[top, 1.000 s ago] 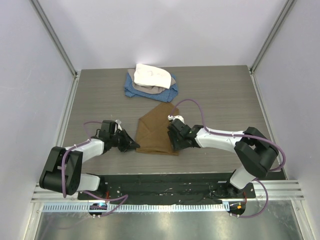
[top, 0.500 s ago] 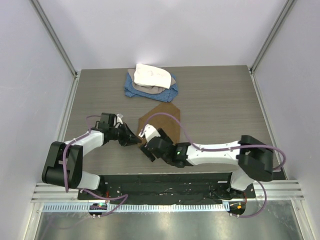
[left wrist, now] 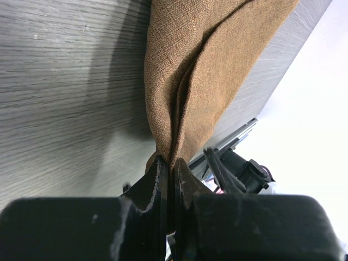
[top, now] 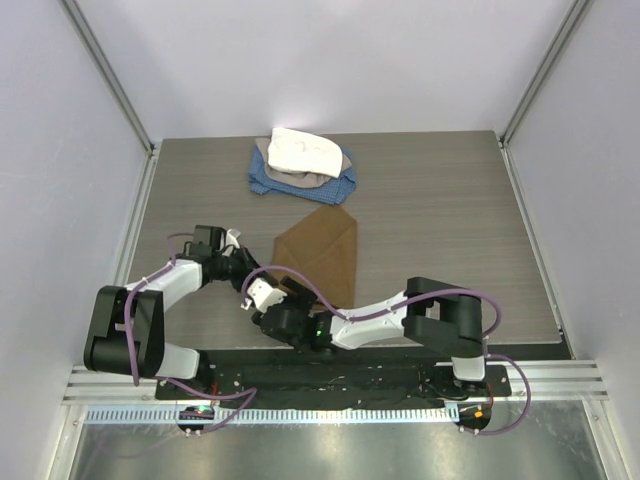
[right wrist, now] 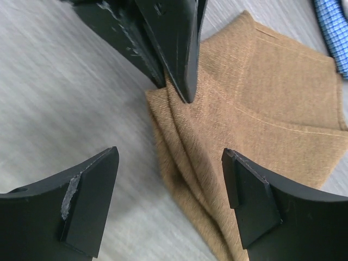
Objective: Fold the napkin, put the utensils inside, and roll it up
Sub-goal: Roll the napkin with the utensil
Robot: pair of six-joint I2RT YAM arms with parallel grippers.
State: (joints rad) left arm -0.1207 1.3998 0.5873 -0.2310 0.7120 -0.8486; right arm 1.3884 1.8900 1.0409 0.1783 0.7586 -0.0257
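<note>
The tan-brown napkin [top: 325,250] lies folded on the table, with layered edges running to its near-left corner. My left gripper [top: 256,279] is shut on that corner, and the left wrist view shows the cloth [left wrist: 206,65] pinched between its fingers [left wrist: 163,179]. My right gripper [right wrist: 171,201] is open and empty, hovering just above the same corner of the napkin [right wrist: 261,109], close in front of the left fingers [right wrist: 174,38]. In the top view it [top: 270,298] sits at the napkin's near-left. The spoon is not in view.
A pile of cloths lies at the back of the table, a white cloth [top: 303,150] on a blue one [top: 300,183]. The right arm [top: 380,315] stretches along the table's near edge. Side walls enclose the table.
My right gripper swept from the napkin's right edge across to its near-left corner and now stands open. The napkin is still folded over. My left gripper stayed shut on the corner.
</note>
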